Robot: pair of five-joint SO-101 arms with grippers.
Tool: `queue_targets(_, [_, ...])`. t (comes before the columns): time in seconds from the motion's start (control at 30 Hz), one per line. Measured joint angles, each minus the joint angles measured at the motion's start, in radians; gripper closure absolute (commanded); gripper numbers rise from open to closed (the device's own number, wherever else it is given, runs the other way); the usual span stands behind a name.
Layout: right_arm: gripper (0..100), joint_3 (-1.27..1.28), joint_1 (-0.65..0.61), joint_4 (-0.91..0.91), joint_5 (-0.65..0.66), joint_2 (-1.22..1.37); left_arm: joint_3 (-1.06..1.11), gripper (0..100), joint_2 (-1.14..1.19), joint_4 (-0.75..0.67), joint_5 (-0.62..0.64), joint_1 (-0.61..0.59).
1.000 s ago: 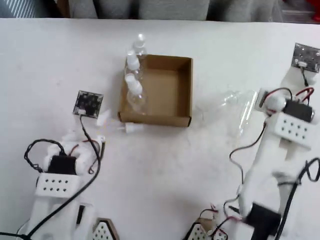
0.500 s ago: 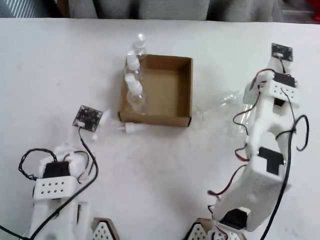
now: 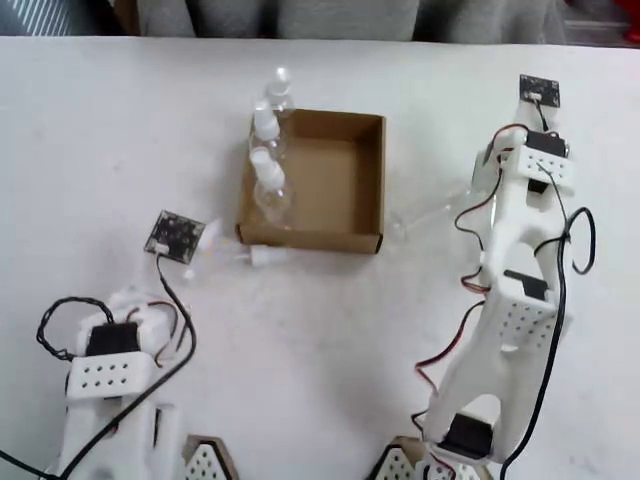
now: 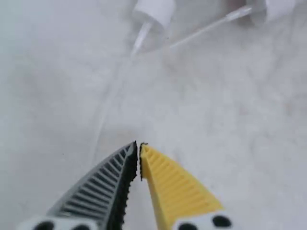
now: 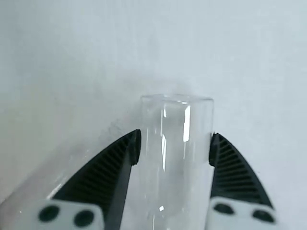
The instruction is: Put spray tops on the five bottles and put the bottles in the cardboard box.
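A clear, see-through bottle [image 5: 176,120] lay on the white worktop [image 3: 330,330] near the cardboard box [image 3: 310,238]. The right gripper [image 5: 175,146] had its jaws apart, one on each side of it. The left gripper [image 4: 139,149] had its jaws together, near a white spray top [image 4: 152,12].

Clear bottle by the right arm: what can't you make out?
Clear bottle: one end runs off the right wrist view's edge; in the high view the right arm covers most of it.
Spray tops: cut by the left wrist view's edge, blurred.
Bottles along cardboard box wall: clear bodies overlap in high view, count unsure.
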Motion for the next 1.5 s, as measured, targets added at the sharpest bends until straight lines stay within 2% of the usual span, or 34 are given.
queue_targets(0.2, [81.8, -0.110, 0.000, 0.103, 0.008, 0.089, 0.000, 98, 0.000, -0.020, 0.000, 0.000])
queue_targets(0.4, [95.4, -0.276, 0.006, 0.301, 0.167, 0.127, 0.000, 98, 0.000, -0.020, 0.000, 0.000])
queue_targets(0.6, [93.9, -0.422, 0.043, 0.545, 0.333, 0.135, 0.000, 98, 0.000, -0.023, 0.000, 0.000])
queue_targets(0.77, [93.9, -0.414, 0.103, 0.569, 0.422, 0.114, 0.000, 98, 0.000, -0.023, 0.000, 0.000])
queue_targets(0.93, [93.9, -0.262, 0.153, 0.571, 0.451, -0.052, 0.000, 98, 0.000, -0.025, 0.000, 0.000])
queue_targets(1.13, [93.9, 0.048, 0.109, 0.572, 0.512, -0.373, 0.000, 98, 0.000, -0.025, 0.000, 0.000])
queue_targets(1.33, [93.9, 0.384, -0.064, 0.572, 0.529, -0.698, 0.000, 98, 0.000, -0.025, 0.000, -0.002])
queue_targets(1.5, [93.9, 0.632, -0.278, 0.572, 0.535, -0.937, 0.000, 98, 0.000, -0.025, 0.000, -0.002])
